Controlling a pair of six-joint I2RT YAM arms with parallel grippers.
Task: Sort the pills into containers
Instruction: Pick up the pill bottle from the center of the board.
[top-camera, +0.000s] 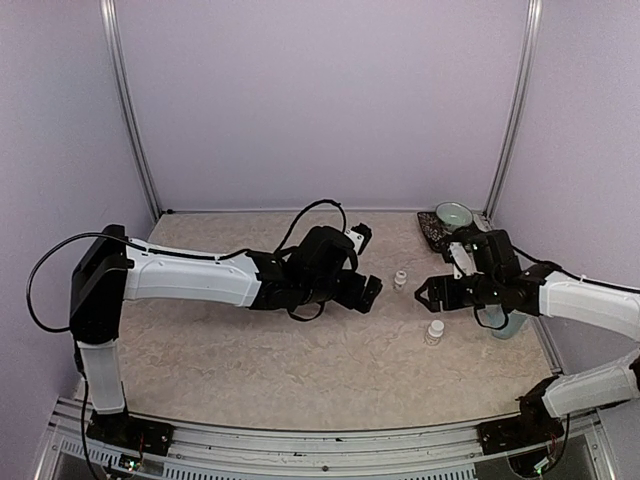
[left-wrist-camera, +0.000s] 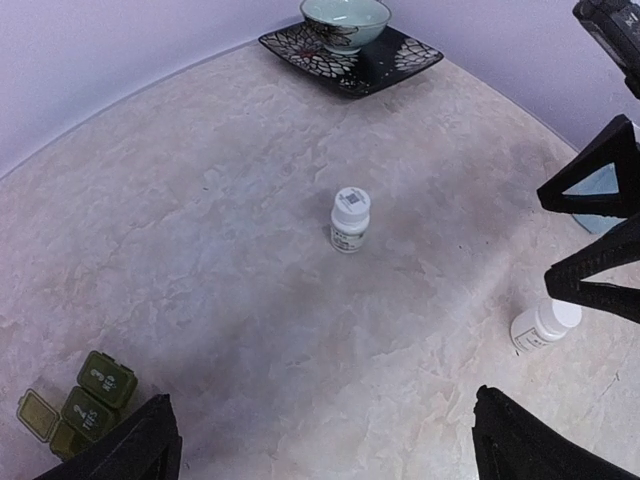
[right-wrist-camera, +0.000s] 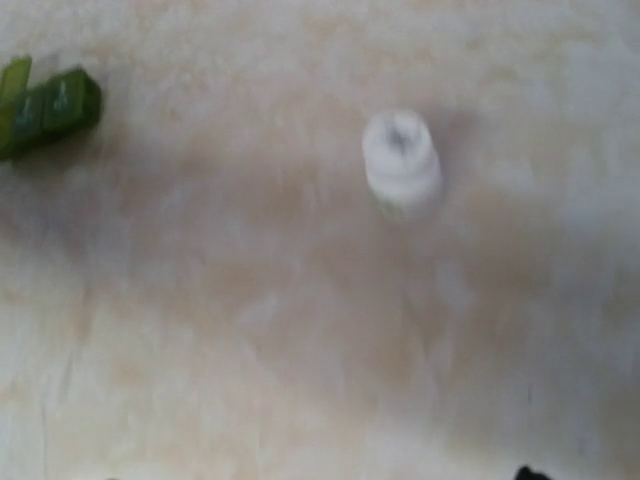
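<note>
Left claw (top-camera: 370, 291) and right claw (top-camera: 424, 293) are both gaping wide, holding nothing.
One white bottle (top-camera: 400, 280) is standing between the claws, and a second bottle (top-camera: 434, 331) is standing near the right claw. The containers (left-wrist-camera: 85, 405) are lying beside the left claw, one end lid open.

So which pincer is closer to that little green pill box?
Left. The left pincer sits just beside the green pill box. The right pincer is well away from it, on the far side of the upright white bottle.
</note>
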